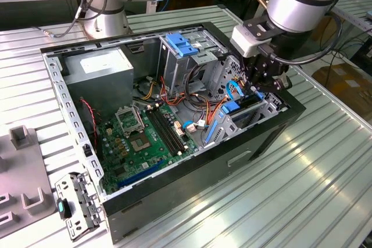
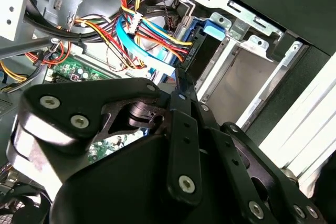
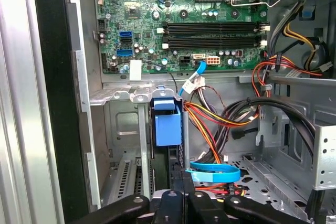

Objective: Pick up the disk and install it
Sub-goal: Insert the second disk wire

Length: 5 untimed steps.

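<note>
with the gripper [image 1: 260, 83] lowered over the drive bay [image 1: 250, 111] and its jaws shut, the disk [image 3: 168, 129] could be jammed against nearby loose cables [image 3: 210, 116].

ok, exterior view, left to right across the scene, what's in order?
Grey fixture blocks → loose metal bracket → green motherboard → blue drive-bay bracket → disk in its bay, gripper above it.
</note>
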Available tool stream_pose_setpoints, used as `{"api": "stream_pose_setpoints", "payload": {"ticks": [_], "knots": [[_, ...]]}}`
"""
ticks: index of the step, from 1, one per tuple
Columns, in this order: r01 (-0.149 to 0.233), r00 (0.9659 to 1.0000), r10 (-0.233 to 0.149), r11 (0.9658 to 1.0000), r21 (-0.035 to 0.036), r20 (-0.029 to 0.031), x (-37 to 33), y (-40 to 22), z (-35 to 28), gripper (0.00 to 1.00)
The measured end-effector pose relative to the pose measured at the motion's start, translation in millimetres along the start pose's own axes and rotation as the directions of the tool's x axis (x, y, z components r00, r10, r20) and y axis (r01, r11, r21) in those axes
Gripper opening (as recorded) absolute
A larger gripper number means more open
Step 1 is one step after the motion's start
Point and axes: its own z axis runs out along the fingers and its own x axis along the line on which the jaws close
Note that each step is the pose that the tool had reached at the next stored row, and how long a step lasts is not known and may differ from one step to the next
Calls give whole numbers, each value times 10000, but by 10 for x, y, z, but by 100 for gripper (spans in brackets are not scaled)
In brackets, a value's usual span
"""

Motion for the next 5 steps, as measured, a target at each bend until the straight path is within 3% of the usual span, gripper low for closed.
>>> {"api": "stream_pose_setpoints", "payload": {"ticks": [5], "knots": [[0,10000,0,10000,0,-1,-8,0,0,11]]}}
